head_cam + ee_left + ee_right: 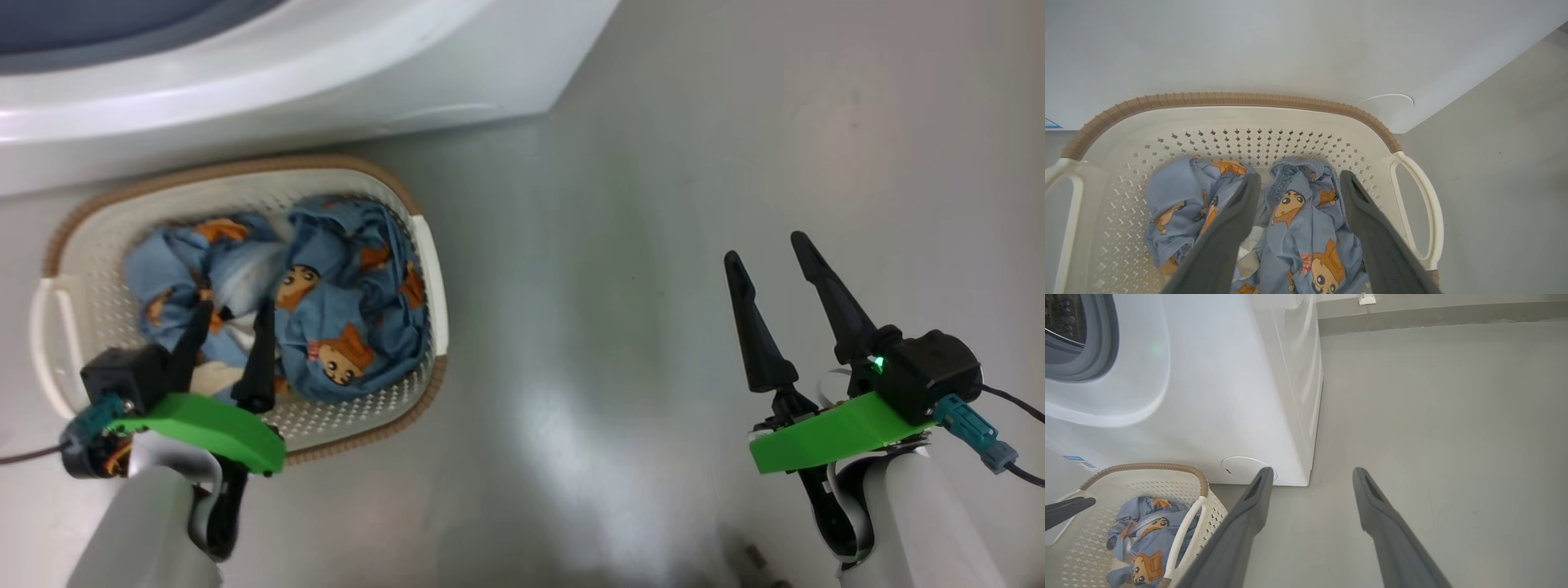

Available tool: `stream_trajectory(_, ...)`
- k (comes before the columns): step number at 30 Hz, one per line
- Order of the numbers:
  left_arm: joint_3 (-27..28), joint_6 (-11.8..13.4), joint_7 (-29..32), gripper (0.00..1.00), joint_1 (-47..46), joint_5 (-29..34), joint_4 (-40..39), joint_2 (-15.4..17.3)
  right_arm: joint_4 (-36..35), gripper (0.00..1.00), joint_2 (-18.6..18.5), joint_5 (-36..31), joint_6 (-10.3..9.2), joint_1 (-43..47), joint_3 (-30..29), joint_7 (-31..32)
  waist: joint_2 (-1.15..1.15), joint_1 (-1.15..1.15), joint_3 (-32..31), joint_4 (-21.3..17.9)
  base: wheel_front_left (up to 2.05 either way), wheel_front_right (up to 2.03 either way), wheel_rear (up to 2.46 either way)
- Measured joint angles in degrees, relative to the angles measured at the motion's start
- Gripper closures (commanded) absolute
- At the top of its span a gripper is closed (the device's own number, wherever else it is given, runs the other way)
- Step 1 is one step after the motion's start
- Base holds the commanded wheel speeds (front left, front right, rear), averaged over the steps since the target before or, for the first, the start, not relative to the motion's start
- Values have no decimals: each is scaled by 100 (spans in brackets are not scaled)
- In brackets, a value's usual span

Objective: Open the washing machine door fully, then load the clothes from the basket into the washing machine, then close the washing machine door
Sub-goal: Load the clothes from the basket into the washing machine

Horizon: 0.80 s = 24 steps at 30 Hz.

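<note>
The cream basket (424, 245) with its brown rim stands on the floor against the white washing machine (326, 73). It holds crumpled light blue clothes (351, 302) printed with orange cartoon figures. My left gripper (233, 314) hovers open over the basket's near left part, and in the left wrist view its fingers straddle the clothes (1306, 220). My right gripper (763, 247) stands open over bare floor, well to the right of the basket. The right wrist view shows the machine's grey gasket (1102, 347) and steel drum (1063, 314) uncovered. The washing machine door is out of view.
Grey floor (653, 245) stretches right of the machine and basket. A round flap (1245, 469) sits low on the machine's front near its right corner. A wall base (1433, 318) runs behind the machine. Cables trail from both wrists.
</note>
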Motion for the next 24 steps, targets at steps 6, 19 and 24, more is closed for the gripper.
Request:
stream_trajectory(6, -495, 0, 1, 0, -394, -303, 489, 277, -26, 0, 0, 19, 0, -1, 4, 0, 0, 0, 405, -146, 0, 0, 0)
stream_trajectory(19, -1682, 0, 67, 0, -1363, -1168, 1423, 542, -12, 0, 0, 153, 0, -256, 107, -1, 0, 0, 1227, -271, 0, 0, 0)
stream_trajectory(24, -2075, 0, 385, 0, -1756, -1315, 1646, 621, -16, 0, 0, 211, 0, -257, 129, -1, 0, 0, 1450, -377, 0, 0, 0)
